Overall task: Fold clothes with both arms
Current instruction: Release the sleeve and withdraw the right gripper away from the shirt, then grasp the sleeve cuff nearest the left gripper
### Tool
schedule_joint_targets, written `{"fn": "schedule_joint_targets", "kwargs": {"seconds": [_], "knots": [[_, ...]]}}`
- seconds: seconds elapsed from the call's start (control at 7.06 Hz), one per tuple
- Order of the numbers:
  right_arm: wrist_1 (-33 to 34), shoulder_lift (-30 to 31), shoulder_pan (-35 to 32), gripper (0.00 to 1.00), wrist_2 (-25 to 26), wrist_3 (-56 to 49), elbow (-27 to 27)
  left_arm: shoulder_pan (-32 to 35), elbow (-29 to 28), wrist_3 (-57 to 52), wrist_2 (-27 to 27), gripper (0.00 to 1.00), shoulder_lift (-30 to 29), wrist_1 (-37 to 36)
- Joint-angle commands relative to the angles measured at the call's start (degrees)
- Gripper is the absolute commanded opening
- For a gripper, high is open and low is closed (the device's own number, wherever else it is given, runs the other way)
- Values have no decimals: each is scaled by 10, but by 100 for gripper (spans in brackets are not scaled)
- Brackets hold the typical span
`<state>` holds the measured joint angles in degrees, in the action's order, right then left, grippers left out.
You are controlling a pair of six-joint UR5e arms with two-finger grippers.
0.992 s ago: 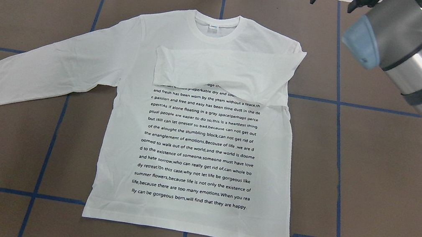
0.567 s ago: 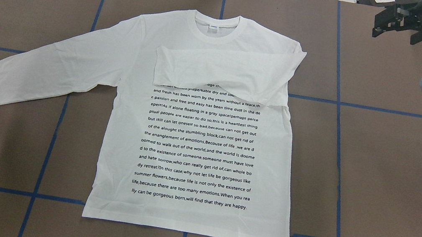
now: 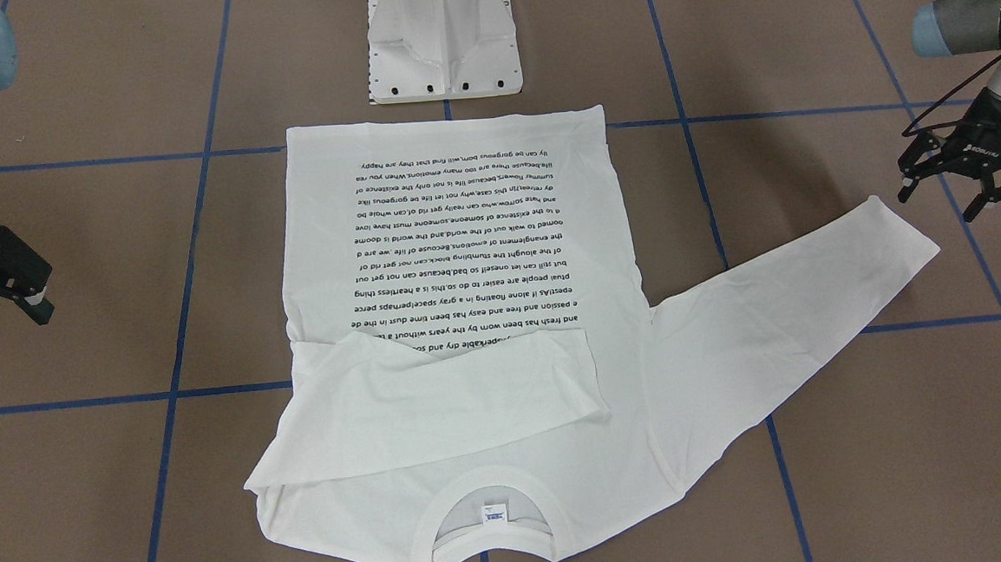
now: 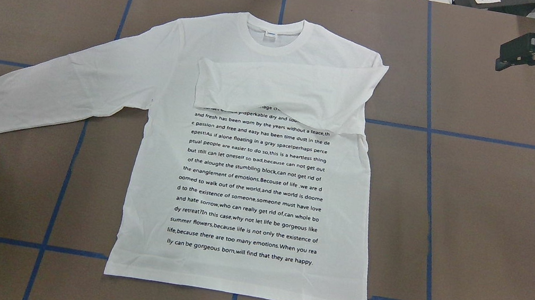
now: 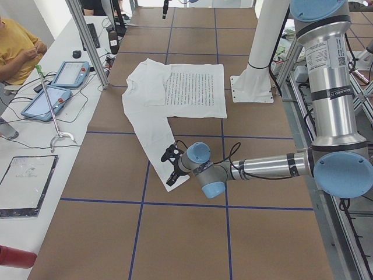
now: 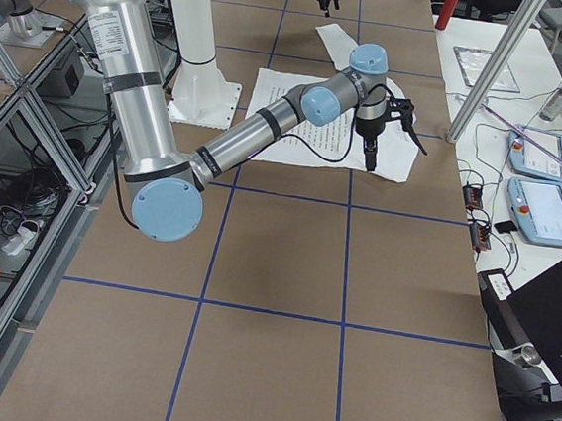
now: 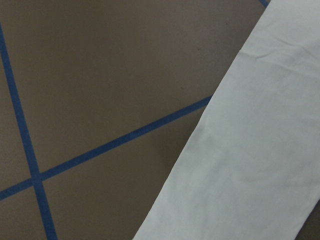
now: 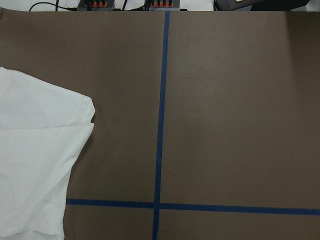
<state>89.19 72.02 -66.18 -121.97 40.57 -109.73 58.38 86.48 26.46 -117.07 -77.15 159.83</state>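
Overhead exterior view: a white long-sleeved shirt (image 4: 251,185) lies flat and face up on the brown table (image 4: 501,235), its black print readable. The hem lies nearest the robot and the collar (image 4: 275,21) farthest from it. The white pedestal (image 3: 442,41) stands just past the shirt's hem, apart from the cloth.

One sleeve (image 4: 282,93) is folded across the shirt's chest and covers the top lines of print, its cuff reaching nearly to the far side of the chest. The other sleeve (image 4: 52,84) stretches out sideways from the shirt on the robot's left, angling back toward the hem side.

The left gripper (image 3: 951,193) hangs just beside the cuff (image 3: 906,234) of that outstretched sleeve, fingers spread and holding nothing. It does not touch the cloth.

The right gripper (image 4: 525,62) hangs well clear of the shirt, out beyond the shoulder where the folded sleeve begins and level with the collar. Its fingers are also spread and empty.

A small label (image 3: 495,515) with blue marking shows inside the shirt's neck.
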Motion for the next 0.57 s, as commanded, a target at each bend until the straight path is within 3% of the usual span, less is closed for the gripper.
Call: {"fn": "schedule_joint_targets", "kwargs": {"seconds": [0.0, 0.42], "knots": [[-2, 7, 0, 100, 2, 2, -6, -41, -3, 1, 26, 100, 11, 13], [-2, 8, 1, 100, 2, 2, -6, -65, -6, 0, 30, 90, 13, 14]]}}
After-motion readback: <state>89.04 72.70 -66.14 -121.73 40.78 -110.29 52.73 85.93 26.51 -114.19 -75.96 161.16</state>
